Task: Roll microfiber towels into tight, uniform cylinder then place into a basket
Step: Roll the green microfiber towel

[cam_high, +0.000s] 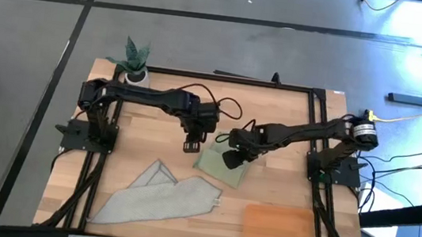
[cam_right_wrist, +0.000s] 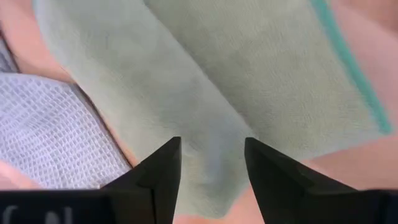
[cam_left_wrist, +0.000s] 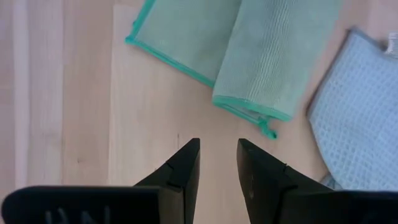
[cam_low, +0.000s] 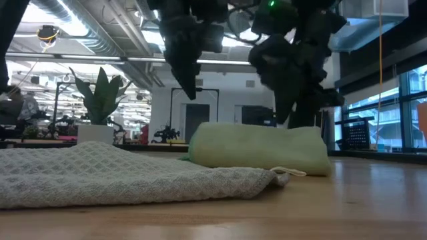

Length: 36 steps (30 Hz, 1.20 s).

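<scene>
The pale sage green towel lies mid-table, partly rolled: in the left wrist view a roll lies beside a flat part. The pale grey towel lies spread and creased toward the near left. The orange-brown basket sits at the near right. My right gripper is open, pointing down over the green roll. My left gripper is open over bare wood just left of the green towel, above the table. My right gripper comes at the green towel's roll from above, its open fingers standing across the roll. Whether the fingertips touch the cloth I cannot tell. The towel lies on the table.
A small potted plant stands at the far left corner. Black frame rails run along the table's edges. Bare wood shows behind the green towel.
</scene>
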Each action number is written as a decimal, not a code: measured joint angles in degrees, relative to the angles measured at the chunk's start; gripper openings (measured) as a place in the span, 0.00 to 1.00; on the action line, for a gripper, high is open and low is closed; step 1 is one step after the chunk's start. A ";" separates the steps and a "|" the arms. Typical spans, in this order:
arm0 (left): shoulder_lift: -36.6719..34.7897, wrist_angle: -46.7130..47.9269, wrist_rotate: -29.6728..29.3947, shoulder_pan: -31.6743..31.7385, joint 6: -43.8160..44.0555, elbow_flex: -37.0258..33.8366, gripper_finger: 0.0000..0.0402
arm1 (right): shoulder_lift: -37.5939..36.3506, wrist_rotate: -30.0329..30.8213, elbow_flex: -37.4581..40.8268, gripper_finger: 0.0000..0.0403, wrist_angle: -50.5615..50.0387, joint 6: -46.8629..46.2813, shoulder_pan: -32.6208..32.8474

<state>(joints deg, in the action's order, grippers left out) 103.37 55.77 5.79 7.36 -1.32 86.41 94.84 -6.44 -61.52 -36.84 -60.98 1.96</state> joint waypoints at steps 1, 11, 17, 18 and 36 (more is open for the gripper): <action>-0.16 0.01 0.13 -0.04 -0.36 0.00 0.24 | -0.93 1.01 0.00 0.44 -0.40 -0.01 0.01; -0.98 -0.18 2.01 -1.76 -3.62 -0.09 0.24 | -8.04 5.33 -0.03 0.44 1.17 7.34 6.34; -0.98 -0.25 2.01 -1.93 -3.81 -0.09 0.24 | -5.81 6.17 -0.02 0.44 9.36 19.55 15.17; -0.98 -0.25 2.00 -1.93 -3.80 -0.09 0.24 | -5.12 7.36 -0.02 0.44 10.95 21.72 16.52; -0.90 0.29 2.03 -1.93 -3.30 -0.09 0.24 | 9.87 24.42 -0.02 0.44 13.14 29.33 22.95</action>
<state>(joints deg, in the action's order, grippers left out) 102.48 56.06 7.81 5.43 -4.62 86.32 104.70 17.98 -61.54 -23.70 -31.64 24.91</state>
